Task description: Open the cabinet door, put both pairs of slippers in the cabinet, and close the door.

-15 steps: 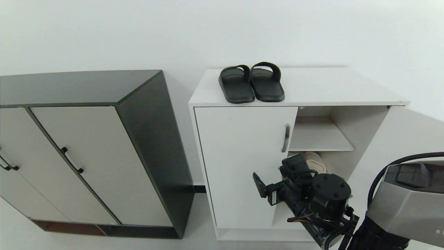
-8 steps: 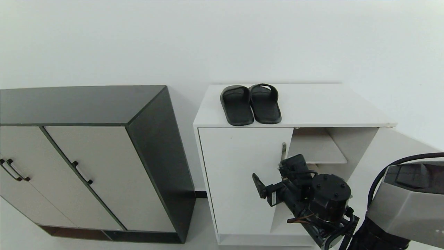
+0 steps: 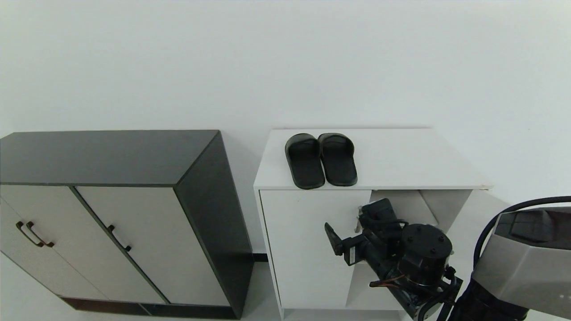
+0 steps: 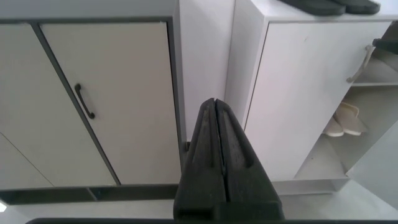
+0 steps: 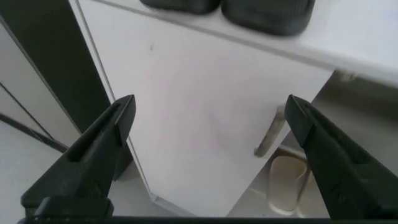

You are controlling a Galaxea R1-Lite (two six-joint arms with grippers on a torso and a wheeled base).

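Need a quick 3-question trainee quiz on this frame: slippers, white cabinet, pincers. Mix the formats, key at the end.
1. True or false: the pale slippers already lie inside the white cabinet.
2. The black slippers lie: A on the cabinet's top; B on its inner shelf; C under it.
3. Fill in: the left pincer is shut, the right pincer is ___.
Key: 1 true; 2 A; 3 open.
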